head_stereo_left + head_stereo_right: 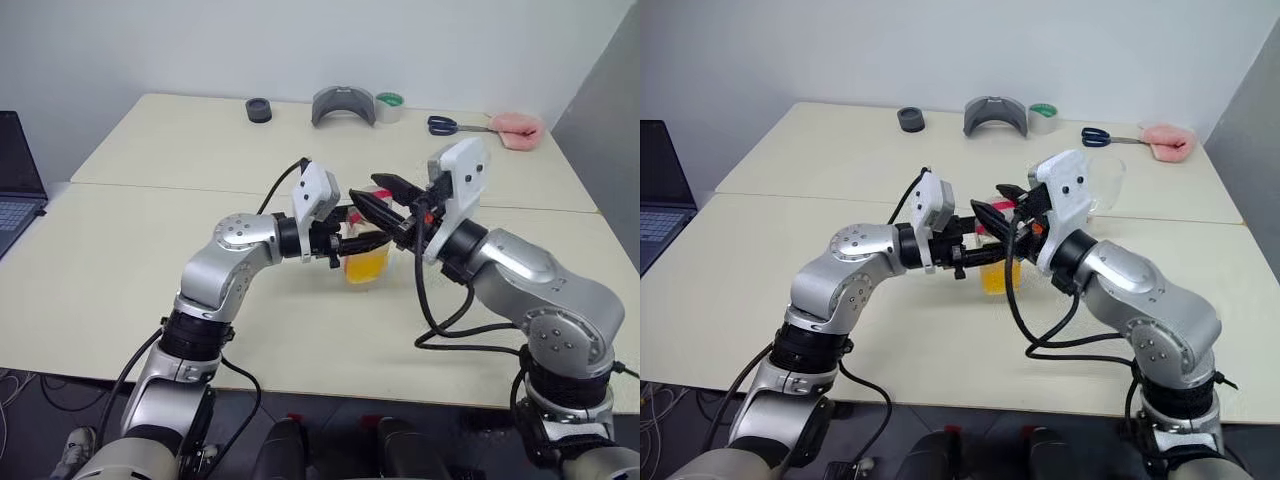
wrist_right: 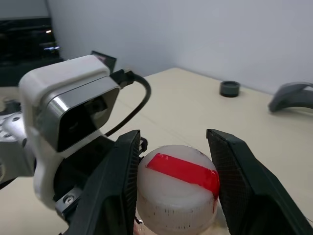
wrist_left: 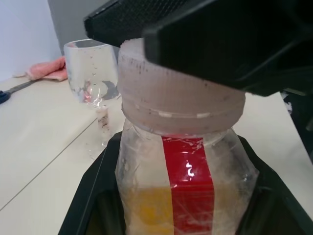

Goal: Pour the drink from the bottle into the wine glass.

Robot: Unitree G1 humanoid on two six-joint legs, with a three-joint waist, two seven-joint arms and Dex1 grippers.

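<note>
Now, with the left gripper (image 1: 352, 238) clamping the bottle (image 1: 366, 262) body, the right gripper (image 2: 172, 183) jaws (closed on the cap (image 2: 177, 188)) should grip squarely before twisting.

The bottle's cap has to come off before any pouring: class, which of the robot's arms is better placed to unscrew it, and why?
The right. The right gripper straddles the cap from above, a finger on each side, while the left gripper clamps the bottle by its body.
</note>
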